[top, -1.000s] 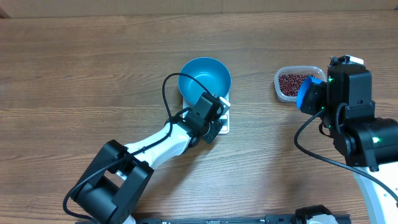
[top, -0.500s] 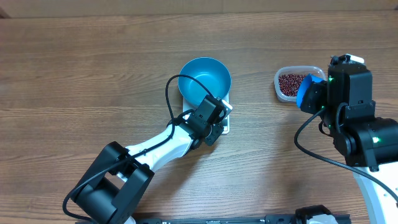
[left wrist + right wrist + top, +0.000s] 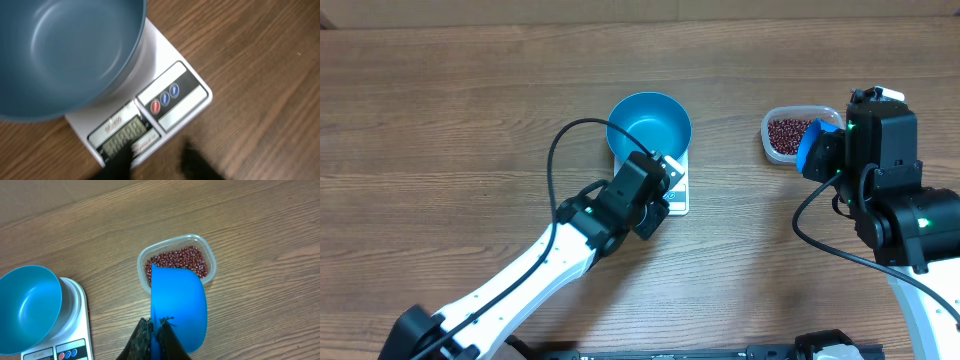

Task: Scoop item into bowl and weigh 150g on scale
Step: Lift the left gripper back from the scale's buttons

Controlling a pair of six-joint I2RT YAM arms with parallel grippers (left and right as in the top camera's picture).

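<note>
Beans (image 3: 177, 260) lie in a loose heap in the clear tub (image 3: 142, 265), well to the right of the bowl. Starting at the left, the left gripper (image 3: 160, 167) hangs over the front edge of the scale (image 3: 172, 97), its fingers apart and holding nothing. The empty bowl (image 3: 648, 125) sits on the scale. Further right, the right gripper (image 3: 156, 335) is clamped on the handle of the scoop (image 3: 180, 300). The scoop's long axis runs from the claw toward the tub. The heap itself points nowhere. The beans look light, hard and likely to roll, so they cannot be pinched and are best carried level in the scoop.
</note>
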